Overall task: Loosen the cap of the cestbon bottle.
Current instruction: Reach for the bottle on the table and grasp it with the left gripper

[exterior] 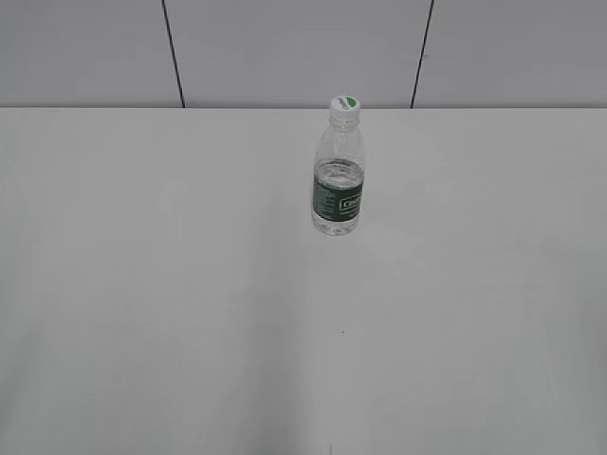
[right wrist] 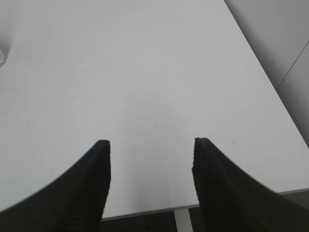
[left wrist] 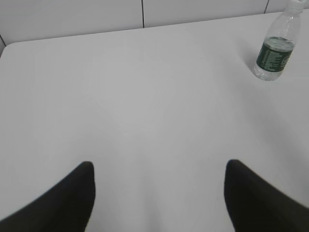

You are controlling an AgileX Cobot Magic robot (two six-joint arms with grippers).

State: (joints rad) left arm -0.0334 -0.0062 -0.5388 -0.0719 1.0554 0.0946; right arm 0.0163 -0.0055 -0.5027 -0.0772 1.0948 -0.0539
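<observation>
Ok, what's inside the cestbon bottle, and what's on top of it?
The cestbon bottle holds clear water, with its surface just above the green label; the label hides the level lower down. On top sits the white cap, screwed on. Neither gripper touches it.

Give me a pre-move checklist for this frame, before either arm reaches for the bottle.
1. Cestbon bottle upright on the table: ok.
2. Cap seated on the neck: ok; how tight, cannot tell.
3. Left claw open, holding nothing: ok.
4. Right claw open, holding nothing: ok.
5. Bare table between the left claw and the bottle: ok.
6. Either claw already at the bottle: not ok; both are apart from it, and neither arm shows in the exterior view.
</observation>
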